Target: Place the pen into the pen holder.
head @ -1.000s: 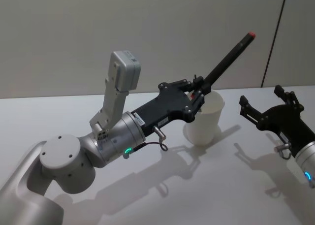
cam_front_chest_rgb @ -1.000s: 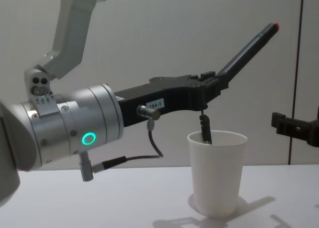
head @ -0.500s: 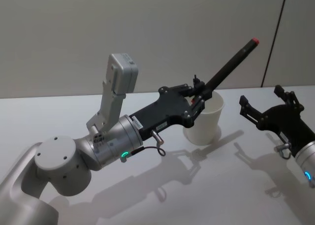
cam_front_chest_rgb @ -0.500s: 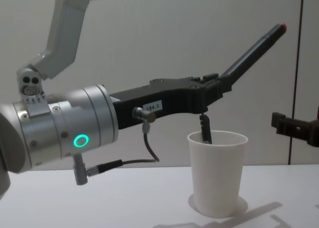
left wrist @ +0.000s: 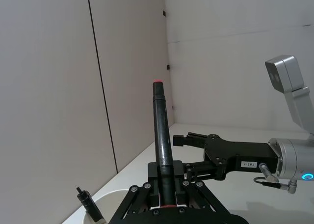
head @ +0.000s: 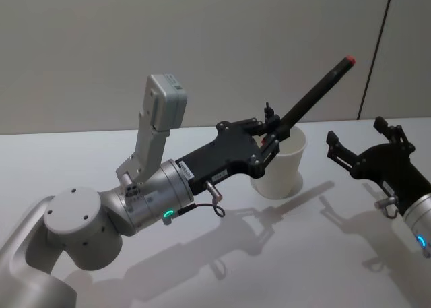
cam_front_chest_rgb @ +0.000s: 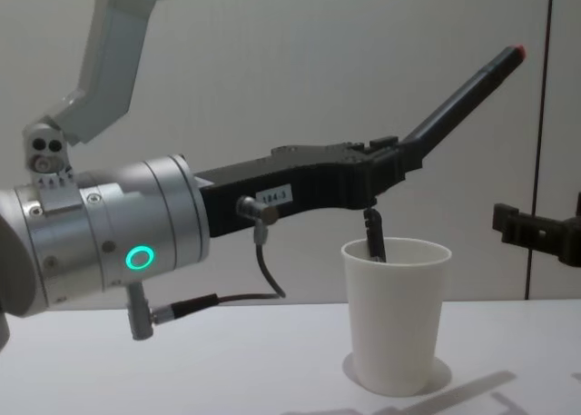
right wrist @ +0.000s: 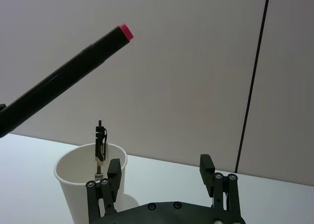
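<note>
A long black pen (head: 313, 96) with a red tip is clamped in my left gripper (head: 269, 136), which is shut on its lower end. The pen slants up and to the right (cam_front_chest_rgb: 463, 97), and its red tip stands well above the cup. The white paper cup, the pen holder (cam_front_chest_rgb: 395, 315), stands upright on the table just below and beyond the gripper (cam_front_chest_rgb: 390, 161). A thin black clipped item (cam_front_chest_rgb: 373, 235) sticks up from inside the cup (right wrist: 83, 185). My right gripper (head: 359, 134) hovers open to the right of the cup, holding nothing.
The white table (head: 283, 254) stretches in front of the cup, crossed by the arms' shadows. A plain wall (head: 202, 45) with a dark vertical seam (head: 376, 52) rises close behind the cup. My left arm's silver forearm (cam_front_chest_rgb: 109, 242) fills the near left.
My left gripper has carried the pen a little to the right, so the red tip sits farther right. The cup and my right gripper have stayed where they were.
</note>
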